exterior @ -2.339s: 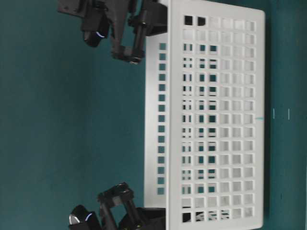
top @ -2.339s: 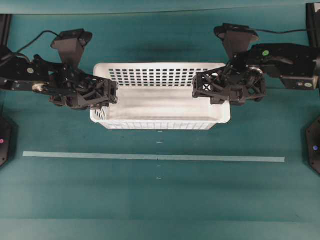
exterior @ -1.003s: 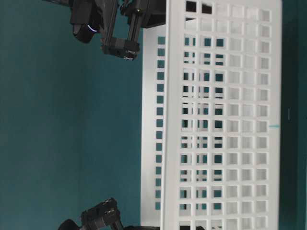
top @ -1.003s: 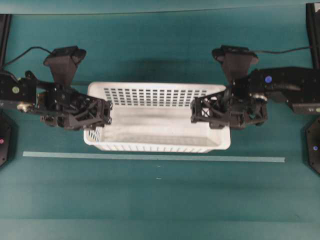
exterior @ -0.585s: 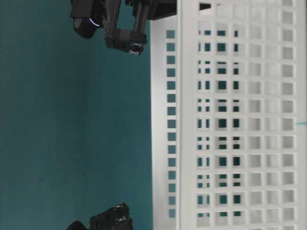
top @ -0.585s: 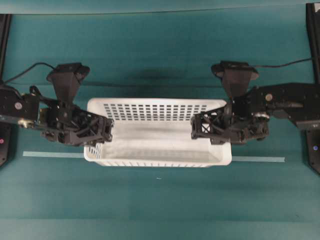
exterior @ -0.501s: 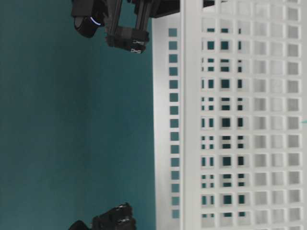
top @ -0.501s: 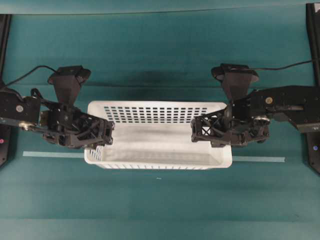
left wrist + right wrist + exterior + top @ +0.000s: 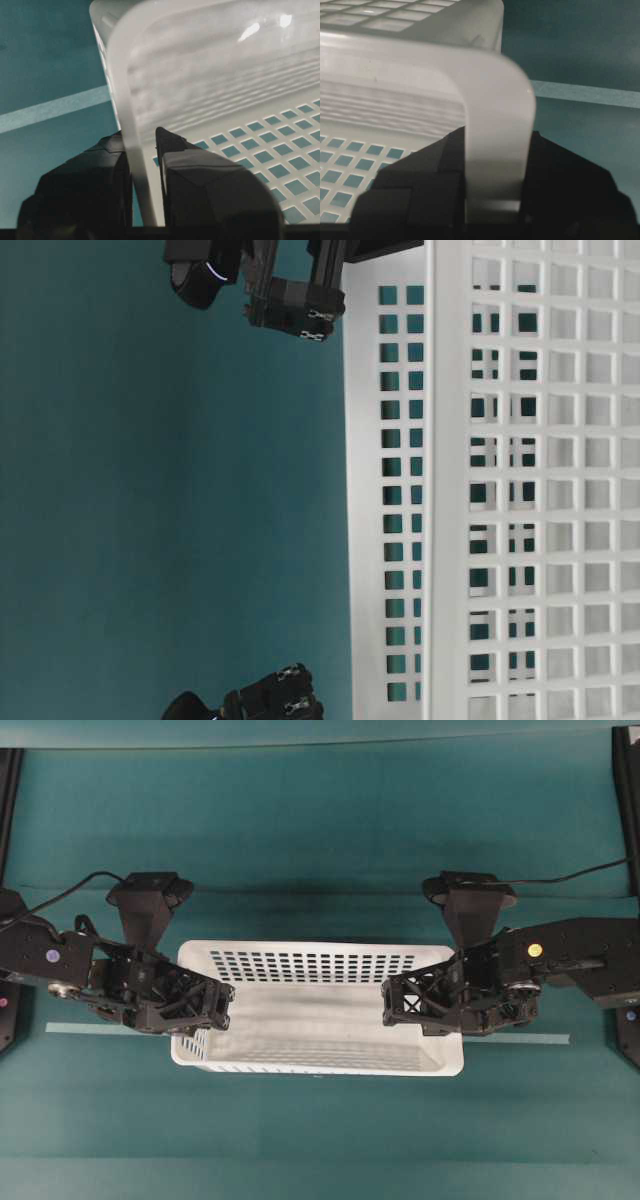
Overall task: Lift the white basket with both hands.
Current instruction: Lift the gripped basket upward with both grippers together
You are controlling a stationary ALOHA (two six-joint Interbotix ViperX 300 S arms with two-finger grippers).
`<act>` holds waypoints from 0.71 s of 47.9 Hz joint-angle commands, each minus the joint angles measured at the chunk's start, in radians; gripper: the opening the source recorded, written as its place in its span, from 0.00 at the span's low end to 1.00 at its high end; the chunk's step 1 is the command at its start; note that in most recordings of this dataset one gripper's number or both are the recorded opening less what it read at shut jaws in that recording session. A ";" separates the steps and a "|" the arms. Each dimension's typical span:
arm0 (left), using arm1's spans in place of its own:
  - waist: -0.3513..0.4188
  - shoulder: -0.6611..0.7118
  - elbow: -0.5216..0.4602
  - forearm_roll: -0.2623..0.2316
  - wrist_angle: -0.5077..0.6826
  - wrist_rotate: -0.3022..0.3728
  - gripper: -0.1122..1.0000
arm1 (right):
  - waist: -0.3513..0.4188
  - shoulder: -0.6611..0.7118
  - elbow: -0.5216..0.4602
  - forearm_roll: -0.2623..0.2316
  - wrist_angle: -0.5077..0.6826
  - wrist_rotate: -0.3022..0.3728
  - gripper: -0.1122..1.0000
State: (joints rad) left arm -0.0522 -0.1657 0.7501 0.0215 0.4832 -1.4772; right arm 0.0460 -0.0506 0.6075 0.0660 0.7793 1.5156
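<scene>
- White basket down on the green table, held level between both arms.
- Seen from above, standing on the middle of the table, nearer the front edge than the back, right over the pale tape line.
- Left gripper clamped on the basket's left short wall: in the left wrist view, one finger inside and the other outside, with the white rim squeezed between.
- Right gripper clamped the same way on the right short wall: in the right wrist view, rim pinched between two dark fingers.
- From the side camera, only the holed long wall of the basket filling the right half, with bits of both arms at the top and bottom.
- Nothing to see inside the basket; plain bottom bare.
- Done so far, going by the pictures: both short walls grabbed, basket still on the table.
- Left to do, most likely: lifting it up and keeping it steady with both grips tight and even.
- Main worry: one side slipping and the basket tipping.
</scene>
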 commanded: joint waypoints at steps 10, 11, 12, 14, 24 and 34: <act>-0.011 0.012 -0.051 0.008 -0.015 0.002 0.17 | 0.028 0.005 -0.006 -0.006 -0.014 -0.006 0.25; -0.012 0.014 -0.054 0.006 -0.015 0.002 0.17 | 0.029 0.005 -0.005 -0.005 -0.014 -0.005 0.25; -0.014 0.017 -0.055 0.006 -0.015 0.002 0.17 | 0.029 0.005 -0.005 -0.005 -0.014 -0.005 0.25; -0.015 0.021 -0.060 0.006 -0.015 0.002 0.17 | 0.031 0.005 -0.005 -0.005 -0.014 -0.005 0.25; -0.015 0.026 -0.054 0.006 -0.014 0.002 0.17 | 0.031 0.005 -0.005 -0.005 -0.018 -0.003 0.25; -0.017 0.021 -0.057 0.006 -0.009 0.002 0.17 | 0.038 0.006 -0.008 0.002 -0.018 0.000 0.25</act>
State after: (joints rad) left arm -0.0675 -0.1350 0.7256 0.0215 0.4863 -1.4788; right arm 0.0598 -0.0491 0.6136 0.0644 0.7793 1.5186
